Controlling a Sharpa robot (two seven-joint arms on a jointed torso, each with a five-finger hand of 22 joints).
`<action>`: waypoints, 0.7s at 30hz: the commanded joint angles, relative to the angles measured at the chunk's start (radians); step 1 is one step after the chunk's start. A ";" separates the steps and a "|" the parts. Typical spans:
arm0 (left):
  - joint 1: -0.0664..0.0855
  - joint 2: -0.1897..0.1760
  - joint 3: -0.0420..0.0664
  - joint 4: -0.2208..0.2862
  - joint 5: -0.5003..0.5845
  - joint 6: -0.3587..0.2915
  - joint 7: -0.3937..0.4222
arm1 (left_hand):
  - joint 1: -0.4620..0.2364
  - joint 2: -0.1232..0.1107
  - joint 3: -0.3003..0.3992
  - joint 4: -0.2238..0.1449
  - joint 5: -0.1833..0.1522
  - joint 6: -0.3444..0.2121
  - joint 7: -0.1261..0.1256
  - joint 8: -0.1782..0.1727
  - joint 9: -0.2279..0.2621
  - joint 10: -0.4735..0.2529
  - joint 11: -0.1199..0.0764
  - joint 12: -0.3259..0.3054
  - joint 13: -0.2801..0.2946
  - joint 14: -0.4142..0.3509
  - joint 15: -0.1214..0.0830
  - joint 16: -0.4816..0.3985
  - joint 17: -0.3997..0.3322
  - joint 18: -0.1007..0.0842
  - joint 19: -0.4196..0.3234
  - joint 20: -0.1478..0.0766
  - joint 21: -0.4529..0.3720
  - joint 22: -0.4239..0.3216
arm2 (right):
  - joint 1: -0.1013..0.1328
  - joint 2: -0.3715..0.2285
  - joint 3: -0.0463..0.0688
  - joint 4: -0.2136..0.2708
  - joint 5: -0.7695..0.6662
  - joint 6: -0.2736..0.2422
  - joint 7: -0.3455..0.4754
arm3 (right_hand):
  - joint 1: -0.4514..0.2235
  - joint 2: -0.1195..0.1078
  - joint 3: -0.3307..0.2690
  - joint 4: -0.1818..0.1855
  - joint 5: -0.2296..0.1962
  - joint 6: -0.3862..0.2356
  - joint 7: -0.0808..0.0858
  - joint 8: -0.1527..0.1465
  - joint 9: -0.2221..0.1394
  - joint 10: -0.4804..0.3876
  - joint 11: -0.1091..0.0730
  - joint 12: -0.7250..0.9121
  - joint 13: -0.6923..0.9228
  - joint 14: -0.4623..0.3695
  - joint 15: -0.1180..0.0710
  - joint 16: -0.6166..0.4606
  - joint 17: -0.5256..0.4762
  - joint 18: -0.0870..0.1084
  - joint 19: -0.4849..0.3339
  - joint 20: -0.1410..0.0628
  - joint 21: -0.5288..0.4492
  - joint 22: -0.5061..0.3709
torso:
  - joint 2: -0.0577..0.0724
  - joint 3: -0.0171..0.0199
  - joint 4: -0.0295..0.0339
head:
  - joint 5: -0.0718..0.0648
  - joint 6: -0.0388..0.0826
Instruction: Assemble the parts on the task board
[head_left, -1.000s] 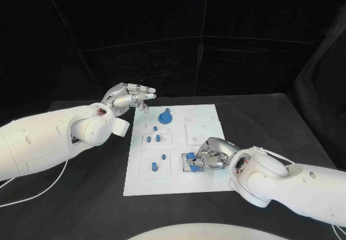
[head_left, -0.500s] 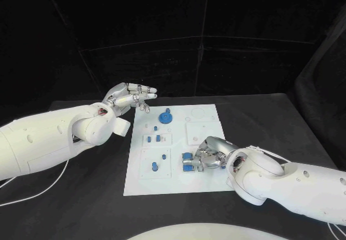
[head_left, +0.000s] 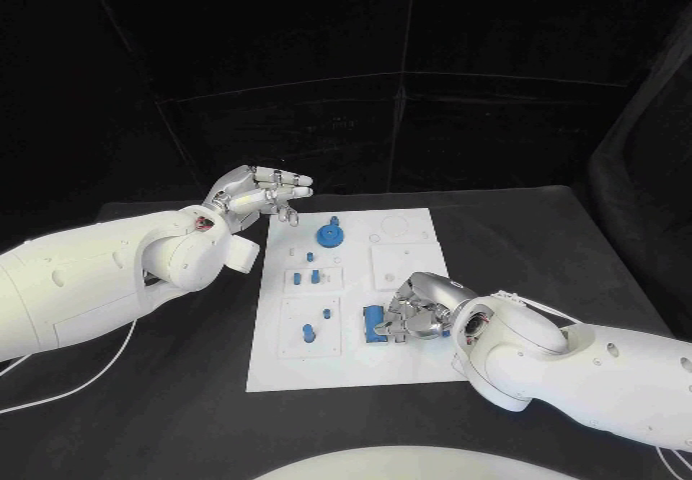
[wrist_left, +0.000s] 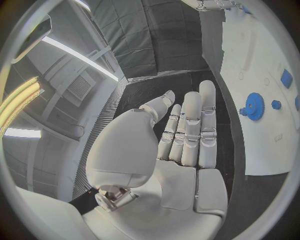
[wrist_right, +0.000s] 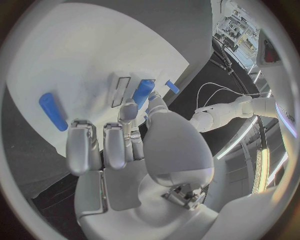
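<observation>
- Right hand (head_left: 420, 313) is pinching a blue part (head_left: 382, 324) over the task board (head_left: 418, 365), near its front edge, likely aligning it for seating.
- Left hand (head_left: 261, 193) is hovering off the board's far-left corner, fingers loosely apart, holding nothing.

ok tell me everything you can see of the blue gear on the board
The gear is a bright blue toothed disc, plastic by its look, lying flat on the white board near its far end, toward the left side. A small blue knob sits just beyond it, close to its rim; whether they join cannot be told. The left wrist view shows its teeth and small holes in its face. Nothing grips it: the left hand hovers off the board's far left corner, fingers apart.
</observation>
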 joint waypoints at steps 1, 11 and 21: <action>0.001 0.001 0.001 0.001 0.003 0.010 0.004 | -0.001 0.003 -0.003 -0.005 0.003 -0.003 0.006 0.007 -0.001 -0.004 0.001 0.003 -0.001 -0.009 0.000 -0.002 -0.001 0.014 -0.006 0.004 -0.003 -0.001 | 0.001 -0.001 0.000 0.003 -0.037 0.019 0.003 | 0.034 0.009 0.004 -0.020 -0.017 0.006 -0.002 0.006 0.004 0.010 -0.002 0.009 0.005 0.043 -0.003 -0.003 0.002 -0.004 0.006 -0.004 0.002 0.058 | 0.000 -0.0002 0.0006 | 0.000 0.000; 0.001 0.000 0.001 0.000 0.003 0.010 0.004 | -0.001 0.003 -0.003 -0.005 0.003 -0.003 0.006 0.007 -0.001 -0.004 0.001 0.003 -0.001 -0.009 0.000 -0.002 -0.001 0.014 -0.006 0.004 -0.003 -0.001 | 0.001 -0.035 0.000 0.022 -0.019 -0.069 0.061 | 0.007 0.019 -0.029 -0.006 0.009 -0.015 0.005 -0.008 0.008 0.015 0.004 0.011 0.014 0.045 0.002 -0.002 0.008 -0.004 0.007 -0.001 0.001 0.059 | -0.001 -0.0002 -0.0009 | -0.005 0.005; 0.001 -0.002 0.001 0.000 0.003 0.009 0.004 | -0.002 0.004 -0.005 -0.005 0.003 -0.004 0.007 0.007 -0.002 -0.006 0.001 0.004 -0.001 -0.009 0.000 -0.001 -0.003 0.014 -0.006 0.004 -0.004 -0.002 | 0.005 -0.200 0.001 0.079 0.052 -0.080 0.158 | -0.006 0.042 -0.069 0.038 0.079 -0.050 0.018 -0.040 -0.004 -0.008 0.015 -0.032 -0.011 0.043 0.010 -0.006 0.006 -0.002 0.001 0.007 -0.005 0.052 | -0.002 -0.0012 -0.0033 | -0.021 0.009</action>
